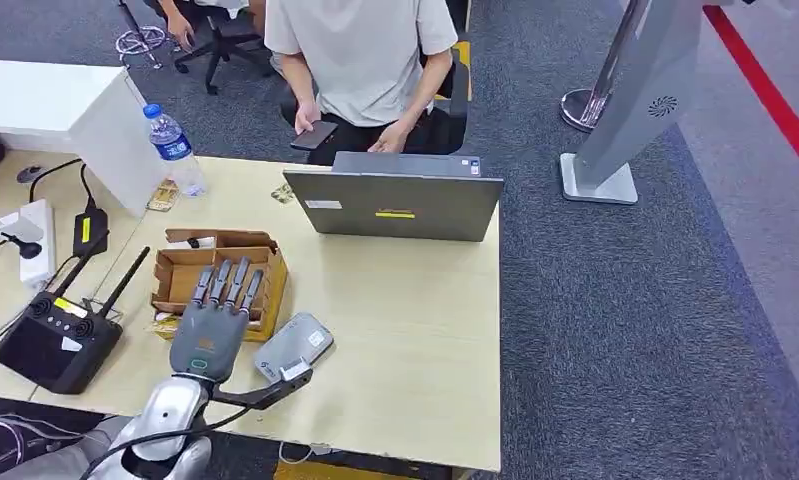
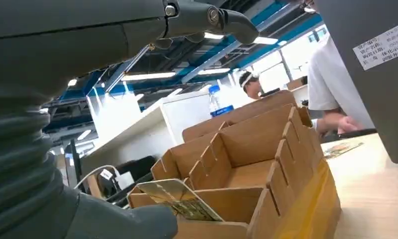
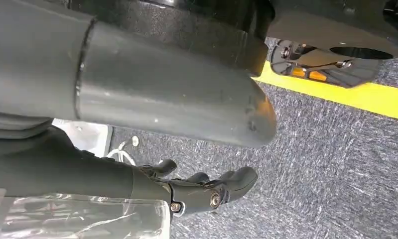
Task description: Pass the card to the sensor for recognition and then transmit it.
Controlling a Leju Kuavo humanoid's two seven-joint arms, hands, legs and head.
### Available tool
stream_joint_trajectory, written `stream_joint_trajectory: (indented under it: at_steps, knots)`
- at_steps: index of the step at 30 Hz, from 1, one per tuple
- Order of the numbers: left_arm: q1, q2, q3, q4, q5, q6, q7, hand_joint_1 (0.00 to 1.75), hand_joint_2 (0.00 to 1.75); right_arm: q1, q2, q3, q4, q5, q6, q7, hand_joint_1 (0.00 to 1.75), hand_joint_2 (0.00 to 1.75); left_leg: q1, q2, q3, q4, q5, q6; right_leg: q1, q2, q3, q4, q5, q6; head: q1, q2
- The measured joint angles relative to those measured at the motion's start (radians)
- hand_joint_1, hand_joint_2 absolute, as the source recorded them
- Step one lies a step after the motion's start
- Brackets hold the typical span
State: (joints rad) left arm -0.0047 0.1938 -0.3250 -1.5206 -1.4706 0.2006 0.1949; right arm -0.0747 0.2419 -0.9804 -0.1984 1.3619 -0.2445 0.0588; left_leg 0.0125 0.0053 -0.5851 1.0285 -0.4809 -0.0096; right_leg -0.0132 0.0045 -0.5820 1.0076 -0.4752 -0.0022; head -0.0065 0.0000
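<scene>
On the counter [image 1: 415,330], the left robot hand [image 1: 213,325] hovers flat over the cardboard box [image 1: 175,270], fingers spread and grasping nothing; the left wrist view shows the card [image 2: 179,199] standing at the box's near end, just beside the thumb. So the pickup is not yet done. Next it must pinch the card, then carry it right to the grey sensor [image 1: 295,345] just off the box's corner (close by). The right robot hand [image 3: 206,191] hangs over carpet, fingers curled on nothing.

Office: desk [image 1: 425,330], laptop [image 1: 395,205], grey carpet [image 1: 615,300], swivel chair [image 1: 220,40].
</scene>
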Motion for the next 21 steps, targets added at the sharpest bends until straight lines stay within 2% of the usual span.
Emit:
stream_joint_trajectory:
  at_steps: [10, 21]
  knots:
    - [0.0, -0.006, 0.012, 0.014, 0.015, -0.003, 0.0, 0.0, 1.75, 0.0, 0.0, 0.0, 0.0, 0.001, 0.004, 0.002, 0.0, 0.0, 0.0, 0.0, 0.0, 0.0, 0.0, 0.0, 0.0, 0.0, 0.0, 0.0, 0.0, 0.0, 0.0, 0.0]
    - [0.002, -0.007, 0.069, 0.014, 0.023, -0.009, 0.005, 0.0, 1.75, 0.0, 0.0, 0.0, 0.0, 0.002, 0.005, 0.003, 0.0, 0.0, 0.0, 0.0, 0.0, 0.0, 0.0, 0.0, 0.0, 0.0, 0.0, 0.0, 0.0, 0.0, 0.0, 0.0]
